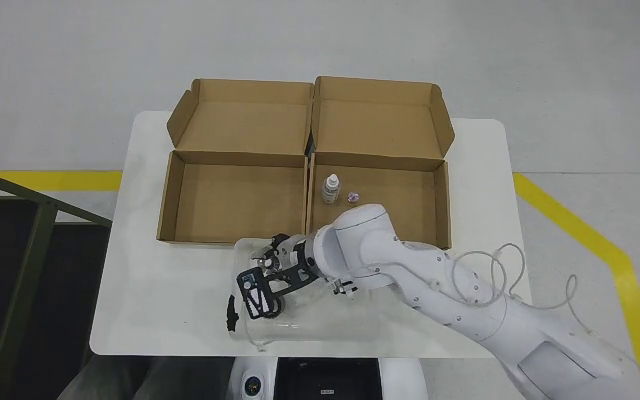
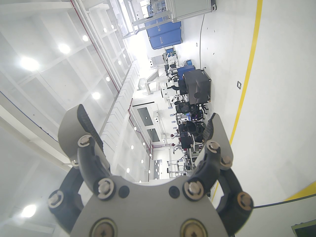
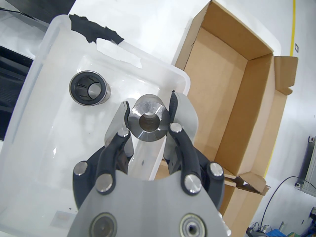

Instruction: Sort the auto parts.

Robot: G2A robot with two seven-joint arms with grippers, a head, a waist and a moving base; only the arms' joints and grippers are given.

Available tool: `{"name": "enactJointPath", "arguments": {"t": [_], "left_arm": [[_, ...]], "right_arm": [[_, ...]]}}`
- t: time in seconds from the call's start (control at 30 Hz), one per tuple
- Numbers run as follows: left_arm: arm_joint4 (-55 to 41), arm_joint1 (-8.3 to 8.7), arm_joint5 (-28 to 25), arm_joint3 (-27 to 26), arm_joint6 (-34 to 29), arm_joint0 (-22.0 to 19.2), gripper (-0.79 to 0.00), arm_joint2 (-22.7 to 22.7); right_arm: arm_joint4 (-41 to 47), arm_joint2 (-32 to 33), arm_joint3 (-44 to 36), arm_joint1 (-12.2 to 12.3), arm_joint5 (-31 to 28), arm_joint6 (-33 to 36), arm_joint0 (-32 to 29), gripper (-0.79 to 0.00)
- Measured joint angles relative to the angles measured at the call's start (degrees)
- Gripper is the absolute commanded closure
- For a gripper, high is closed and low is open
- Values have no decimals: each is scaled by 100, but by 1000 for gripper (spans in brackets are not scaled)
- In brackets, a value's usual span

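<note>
While the right gripper (image 3: pixel 150 101) hangs over the clear bin (image 3: pixel 29 80), its jaws stand narrowly apart, clamped on both sides of a steel sleeve (image 3: pixel 148 120) with a central bore. A black-lined bearing (image 3: pixel 88 91) lies inside the bin. The left gripper (image 2: pixel 148 113) is spread wide, holding nothing.

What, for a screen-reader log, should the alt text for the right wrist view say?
The right gripper is shut on a hollow metal cylinder above a clear plastic bin. A second, black-lined sleeve lies apart from it in the bin. An open cardboard box stands beside the bin on the white table.
</note>
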Motion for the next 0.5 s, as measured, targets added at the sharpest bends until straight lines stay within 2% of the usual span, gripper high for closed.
{"name": "enactJointPath", "arguments": {"t": [0.5], "left_arm": [[0, 0, 0, 0, 0, 0, -785, 0]], "right_arm": [[58, 368, 25, -12, 101, -249, 251, 0]]}}
